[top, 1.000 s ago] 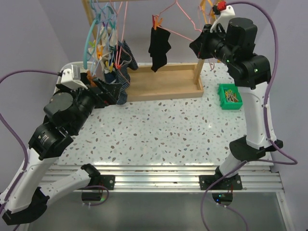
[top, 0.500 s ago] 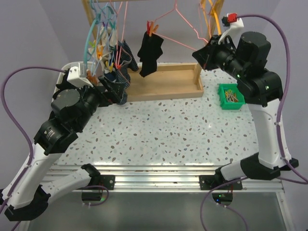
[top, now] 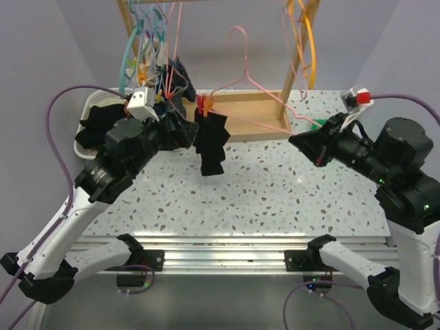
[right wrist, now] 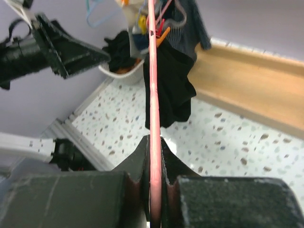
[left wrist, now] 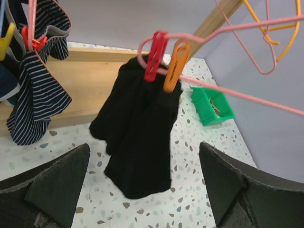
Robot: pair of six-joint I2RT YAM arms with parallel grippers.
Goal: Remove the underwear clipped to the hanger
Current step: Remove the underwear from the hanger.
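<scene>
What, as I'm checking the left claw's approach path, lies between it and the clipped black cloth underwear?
Nothing: the left wrist view shows bare air between the open left claw and the black cloth underwear, only speckled tabletop beneath.

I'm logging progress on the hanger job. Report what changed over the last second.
The right gripper, shut on the pink wire hanger, pulled it down and toward the near right, bringing the black cloth underwear nearer the front, still well above the table. The left gripper reached in toward it. Unchanged: left jaws wide open, right grip on the hanger, red and orange pegs clamped on the underwear.
</scene>
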